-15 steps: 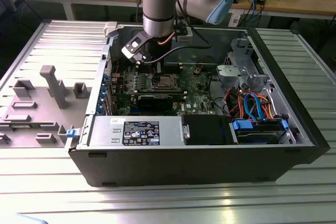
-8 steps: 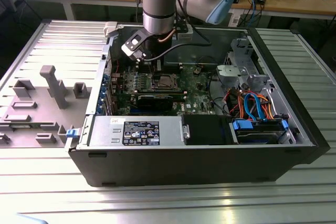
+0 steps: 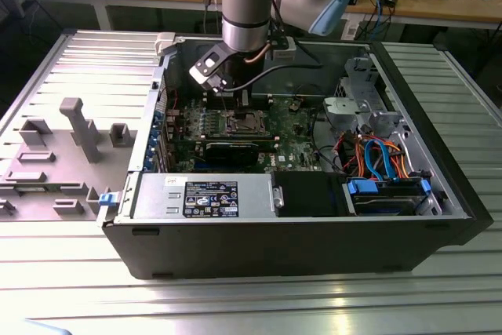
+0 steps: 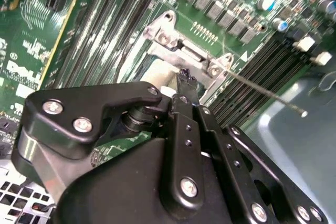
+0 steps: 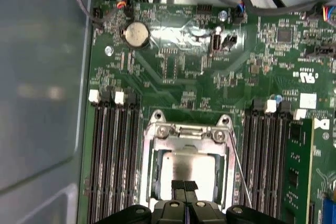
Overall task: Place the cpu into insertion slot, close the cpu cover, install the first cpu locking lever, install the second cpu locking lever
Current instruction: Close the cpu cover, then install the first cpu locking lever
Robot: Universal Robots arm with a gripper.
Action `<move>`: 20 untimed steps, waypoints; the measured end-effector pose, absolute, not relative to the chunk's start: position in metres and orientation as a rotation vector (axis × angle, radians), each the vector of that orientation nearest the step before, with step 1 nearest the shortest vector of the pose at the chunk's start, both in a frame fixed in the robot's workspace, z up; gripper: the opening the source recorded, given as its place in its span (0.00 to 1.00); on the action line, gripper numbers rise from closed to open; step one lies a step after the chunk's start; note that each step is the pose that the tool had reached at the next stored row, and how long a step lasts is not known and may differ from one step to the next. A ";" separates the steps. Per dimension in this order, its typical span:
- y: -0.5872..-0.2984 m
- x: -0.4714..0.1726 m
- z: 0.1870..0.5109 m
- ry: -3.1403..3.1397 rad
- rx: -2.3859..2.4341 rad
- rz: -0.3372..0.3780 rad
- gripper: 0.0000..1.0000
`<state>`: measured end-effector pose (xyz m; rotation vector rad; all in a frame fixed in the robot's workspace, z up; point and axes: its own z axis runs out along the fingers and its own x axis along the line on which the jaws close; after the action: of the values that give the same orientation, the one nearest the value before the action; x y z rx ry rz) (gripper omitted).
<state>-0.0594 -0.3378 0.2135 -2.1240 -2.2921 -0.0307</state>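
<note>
One cpu point(image 5: 186, 167), one cover point(image 5: 186, 139), perhaps one lever point(image 5: 241, 174)

– cpu cover point(image 5: 186, 132): bright bare metal, smooth.
– cpu point(image 5: 186, 169), seen within the cover: smooth silver-grey metal top.
– motherboard point(image 5: 184, 77) around the cover: green, glossy lacquer (glare is caught beyond the cover).
– memory slots point(image 5: 113, 156) flanking the cover: black plastic.
– gripper point(image 5: 184, 186) near the cover: matt black, fitted with shiny metal screws.

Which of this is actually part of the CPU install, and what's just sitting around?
In the job:
- gripper, tips over the chip
- cpu, lying inside the frame
- cpu cover
- locking lever

Lying about:
- coin cell
- memory slots
- power supply
- orange and blue cables
- grey fixture blocks
</note>
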 end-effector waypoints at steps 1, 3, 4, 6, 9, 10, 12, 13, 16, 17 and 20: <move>-0.338 -0.057 0.213 -2.292 -2.124 -0.031 0.11; -0.338 -0.057 0.213 -2.292 -2.124 -0.031 0.11; -0.338 -0.057 0.213 -2.292 -2.124 -0.030 0.11; -0.338 -0.057 0.213 -2.292 -2.124 -0.031 0.11; -0.340 -0.057 0.213 -2.293 -2.123 -0.031 0.11; -0.340 -0.057 0.213 -2.293 -2.122 -0.031 0.11; -0.340 -0.056 0.213 -2.294 -2.122 -0.031 0.11; -0.340 -0.056 0.213 -2.294 -2.122 -0.031 0.11; -0.340 -0.056 0.213 -2.294 -2.122 -0.030 0.11; -0.340 -0.056 0.213 -2.294 -2.122 -0.031 0.11; -0.340 -0.056 0.213 -2.294 -2.122 -0.031 0.11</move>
<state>-0.0556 -0.3397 0.2134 -2.1222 -2.2936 -0.0306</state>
